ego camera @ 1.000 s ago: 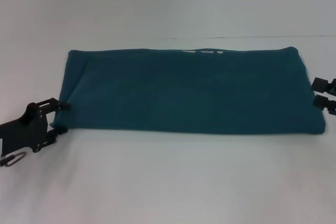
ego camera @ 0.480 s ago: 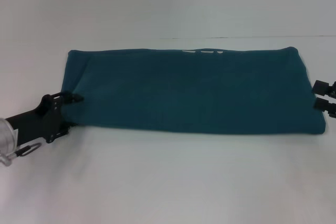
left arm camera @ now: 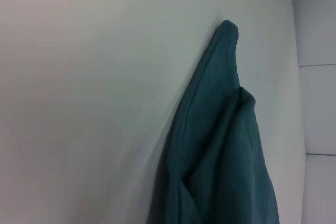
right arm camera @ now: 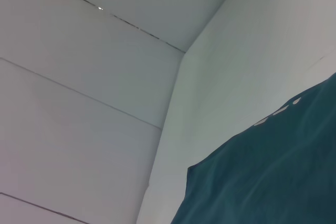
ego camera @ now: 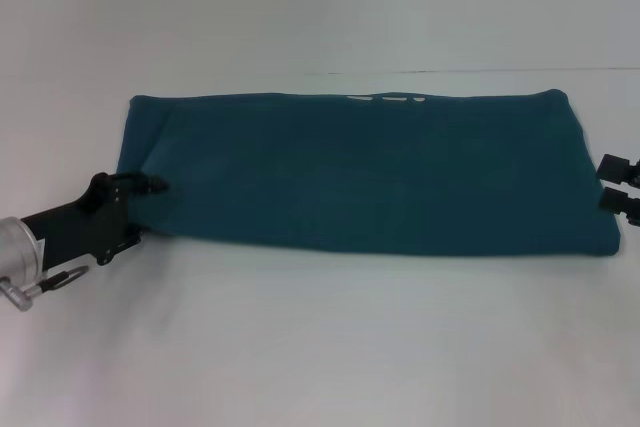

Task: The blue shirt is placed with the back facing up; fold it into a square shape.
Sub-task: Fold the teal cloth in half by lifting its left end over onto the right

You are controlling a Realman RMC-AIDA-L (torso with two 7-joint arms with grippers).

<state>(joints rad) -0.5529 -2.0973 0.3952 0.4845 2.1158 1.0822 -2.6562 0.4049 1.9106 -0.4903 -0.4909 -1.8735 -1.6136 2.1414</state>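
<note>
White table [ego camera: 320, 347]: dark teal-blue cotton shirt [ego camera: 370, 172] folded into a wide band. Left gripper [ego camera: 148, 209] part open at its left edge; right gripper [ego camera: 618, 185] at right edge, fingers spread.

The white table [ego camera: 320, 337] carries 1 thing: the blue shirt [ego camera: 360, 172], folded into a long flat band running from 9 to 3 o'clock.

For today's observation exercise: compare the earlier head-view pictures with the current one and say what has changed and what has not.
The left gripper has swung inward over the near-left edge of the blue shirt, its arm now angled up from the lower left. Whether it has gripped the cloth cannot be told. The right gripper has stayed at the shirt's right edge, and the shirt lies as before on the table.
</note>
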